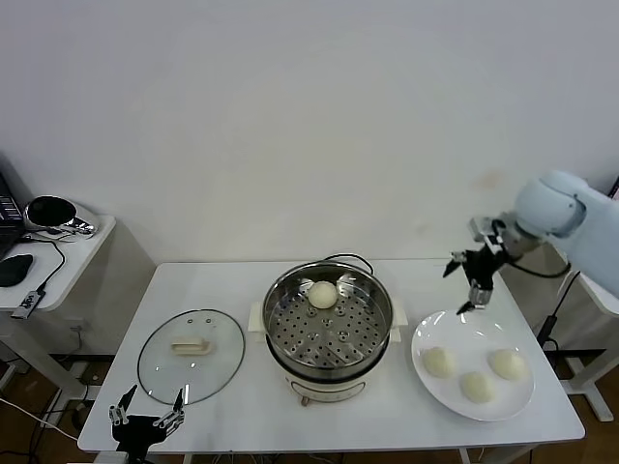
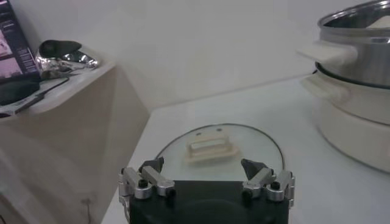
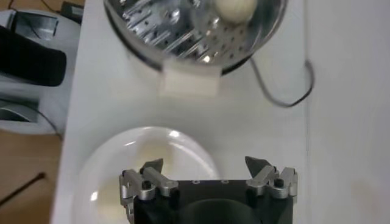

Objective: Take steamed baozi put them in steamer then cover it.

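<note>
The steel steamer [image 1: 329,327] stands mid-table on its cream base, with one baozi [image 1: 322,294] on its perforated tray at the far side. Three more baozi [image 1: 438,362] [image 1: 477,386] [image 1: 507,363] lie on a white plate [image 1: 426,333] at the right. The glass cover [image 1: 191,354] with its cream handle lies flat on the table at the left. My right gripper [image 1: 467,286] is open and empty above the plate's far edge; in the right wrist view [image 3: 205,165] the plate [image 3: 131,152] and steamer [image 3: 183,42] lie beneath it. My left gripper [image 1: 147,411] is open and empty at the table's front left, just before the cover [image 2: 213,146].
A side table [image 1: 58,253] with a shiny object and cables stands to the left. The steamer's power cord [image 3: 286,91] runs behind it on the table. A wall lies behind the table.
</note>
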Robot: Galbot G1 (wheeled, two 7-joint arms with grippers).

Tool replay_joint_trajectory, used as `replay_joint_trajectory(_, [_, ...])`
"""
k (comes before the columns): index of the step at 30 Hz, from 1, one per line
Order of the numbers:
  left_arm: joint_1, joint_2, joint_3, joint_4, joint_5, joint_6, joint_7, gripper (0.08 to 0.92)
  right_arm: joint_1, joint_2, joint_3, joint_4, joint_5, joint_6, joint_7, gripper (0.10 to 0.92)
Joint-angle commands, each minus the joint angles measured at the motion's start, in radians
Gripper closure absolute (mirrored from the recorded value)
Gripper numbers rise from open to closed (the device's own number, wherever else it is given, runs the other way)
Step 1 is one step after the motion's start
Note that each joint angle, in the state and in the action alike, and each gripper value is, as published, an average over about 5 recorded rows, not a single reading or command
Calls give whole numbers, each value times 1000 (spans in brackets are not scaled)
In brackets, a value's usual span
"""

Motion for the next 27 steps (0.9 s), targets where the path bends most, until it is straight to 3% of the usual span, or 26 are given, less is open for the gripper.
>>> replay_joint_trajectory(1, [1, -1, 2, 3, 2, 1, 1, 177, -202, -55, 104, 71, -96, -73, 22, 203])
replay_joint_trajectory(27, [2, -18, -7, 25, 4, 17, 1, 177, -470, 54, 239, -10, -228, -23, 182, 203])
